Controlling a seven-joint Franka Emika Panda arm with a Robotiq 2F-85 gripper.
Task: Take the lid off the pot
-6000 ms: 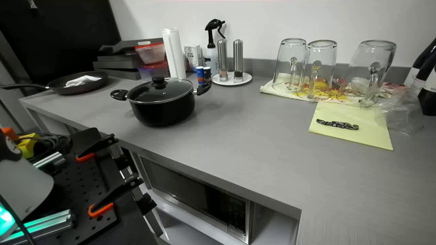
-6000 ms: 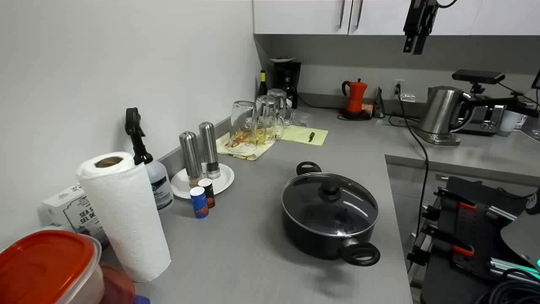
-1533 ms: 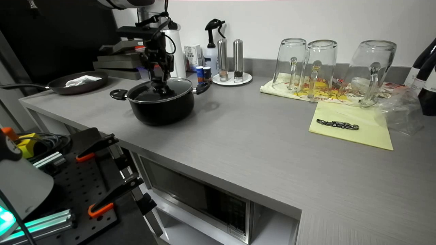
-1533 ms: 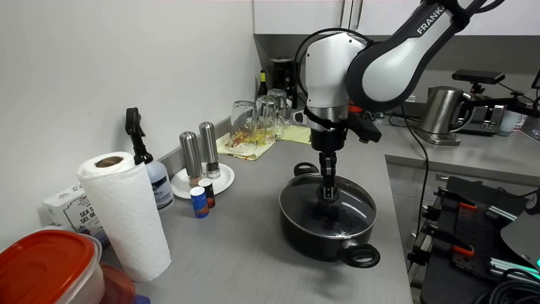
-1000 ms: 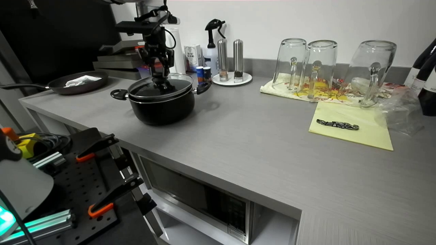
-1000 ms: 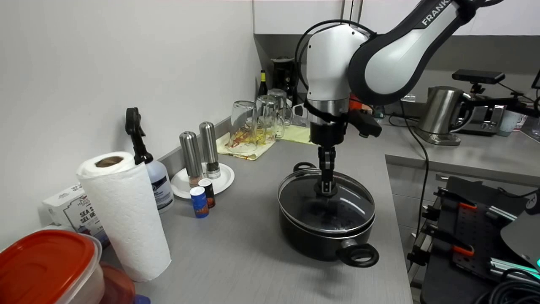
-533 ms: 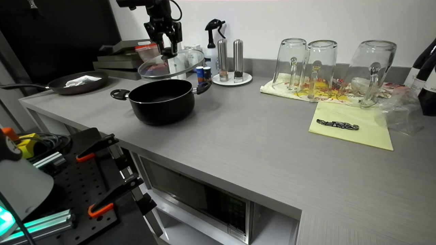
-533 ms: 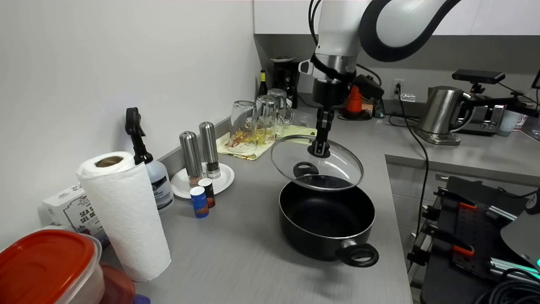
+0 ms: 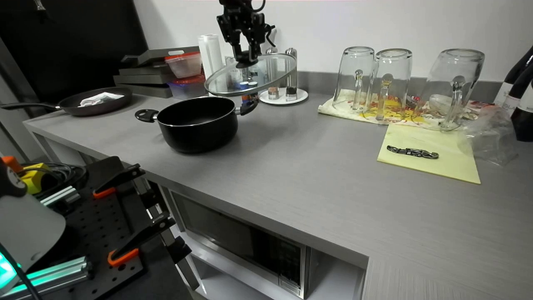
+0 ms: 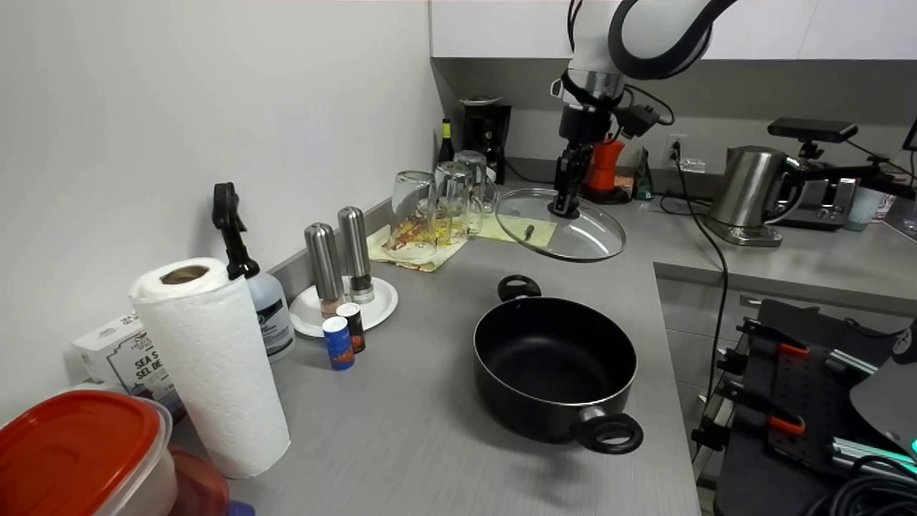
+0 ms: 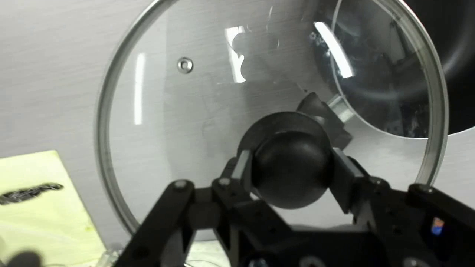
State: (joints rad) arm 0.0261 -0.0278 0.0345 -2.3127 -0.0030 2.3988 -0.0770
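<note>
The lid [image 9: 270,77], clear glass with a metal rim, hangs tilted in the air behind and above the pot's far handle in an exterior view. My gripper [image 11: 292,168] is shut on its dark round knob [image 11: 293,178], a pad [image 11: 242,167] pressing at either side. Uncovered, the black pot [image 9: 198,137] stands upright on the counter with a bare inside. In an exterior view the lid [image 10: 562,240] shows beyond the pot [image 10: 534,408], apart from it. Through the glass in the wrist view, part of the pot [image 11: 458,55] and one handle show at right.
Upturned glass mugs [image 9: 389,83] stand on a patterned cloth near a yellow sheet [image 9: 433,166] bearing a small dark object. Two metal mills [image 10: 324,265] rest on a white plate [image 10: 385,308]. A paper towel roll [image 10: 215,373] and spray bottle [image 10: 276,322] line the wall.
A second ago the lid was just above the pot's rim. It has risen with my gripper and shifted toward the mugs' side, leaving the pot uncovered in its place.
</note>
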